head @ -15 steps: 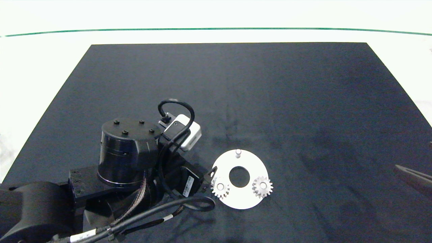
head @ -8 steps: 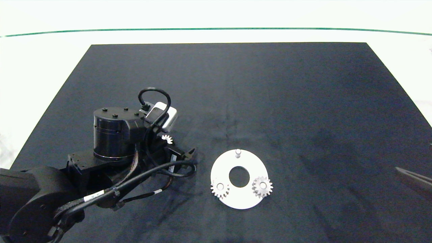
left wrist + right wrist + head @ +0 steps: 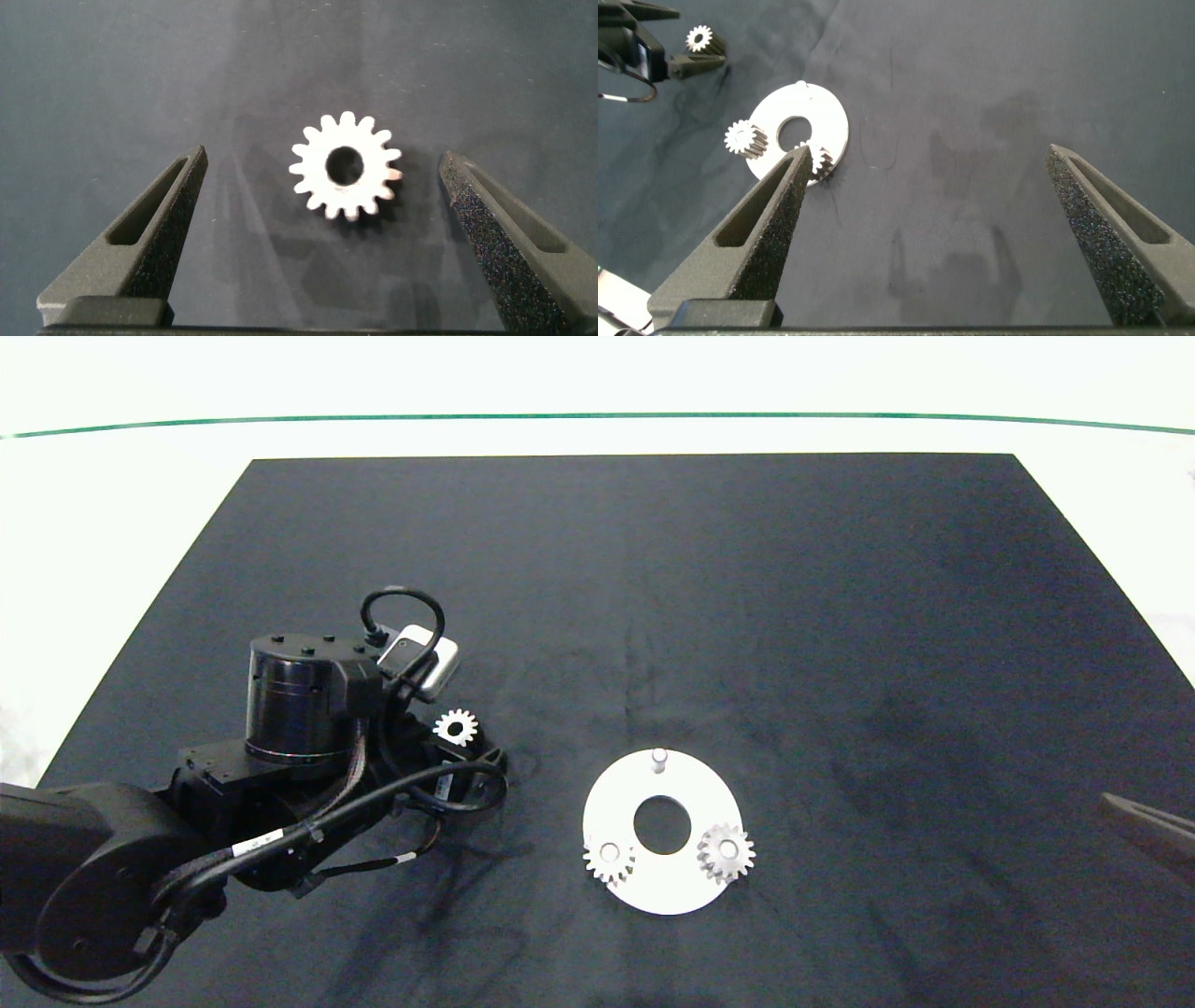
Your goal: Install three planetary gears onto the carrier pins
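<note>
The white disc (image 3: 686, 882) lies on the black mat with three carrier pins. The far pin (image 3: 658, 759) is bare. One planetary gear (image 3: 609, 859) sits on the near-left pin and a second (image 3: 725, 851) on the near-right pin. The third gear (image 3: 456, 727) lies flat on the mat left of the disc. In the left wrist view this gear (image 3: 345, 165) lies between the fingers of my open left gripper (image 3: 322, 159), untouched. My right gripper (image 3: 929, 154) is open and empty at the mat's right edge, far from the disc (image 3: 831, 121).
The left arm (image 3: 308, 709) with its cables covers the mat's near-left part. The right finger (image 3: 1148, 826) pokes in at the right edge. The black mat (image 3: 747, 616) stretches bare behind and to the right of the disc, with white table around it.
My left arm has drawn back leftward from the disc's near-left gear. The loose third gear has come into view and now lies between the left fingers. The right arm is unchanged.
</note>
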`<state>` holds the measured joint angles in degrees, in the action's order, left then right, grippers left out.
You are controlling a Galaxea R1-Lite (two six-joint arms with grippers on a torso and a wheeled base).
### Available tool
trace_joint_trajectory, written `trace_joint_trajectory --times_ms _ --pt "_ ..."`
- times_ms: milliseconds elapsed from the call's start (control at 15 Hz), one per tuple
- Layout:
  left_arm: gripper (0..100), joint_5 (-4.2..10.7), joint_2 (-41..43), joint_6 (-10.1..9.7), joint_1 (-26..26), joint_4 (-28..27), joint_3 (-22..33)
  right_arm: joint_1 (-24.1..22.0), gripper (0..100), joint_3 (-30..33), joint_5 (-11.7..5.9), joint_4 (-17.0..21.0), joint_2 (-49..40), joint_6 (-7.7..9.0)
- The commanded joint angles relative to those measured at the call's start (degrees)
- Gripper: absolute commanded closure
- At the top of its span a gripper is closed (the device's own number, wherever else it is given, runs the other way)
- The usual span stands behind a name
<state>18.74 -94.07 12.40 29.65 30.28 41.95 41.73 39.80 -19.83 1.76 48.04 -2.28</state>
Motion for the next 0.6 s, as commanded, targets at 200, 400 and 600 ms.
trace_joint_trajectory --times_ms 200,400,600 --pt "2 0.07 -0.85 -0.09 0.24 0.04 1.29 0.02 0 -0.08 -0.12 0.09 -0.32 -0.01" --pt "8 0.07 -1.2 -0.18 0.32 -0.13 1.12 0.02 0 -0.08 -0.12 0.09 -0.32 -0.01" --pt "14 0.07 -1.81 -0.44 0.41 -0.22 1.12 0.02 0 -0.16 -0.12 0.09 -0.49 -0.01"
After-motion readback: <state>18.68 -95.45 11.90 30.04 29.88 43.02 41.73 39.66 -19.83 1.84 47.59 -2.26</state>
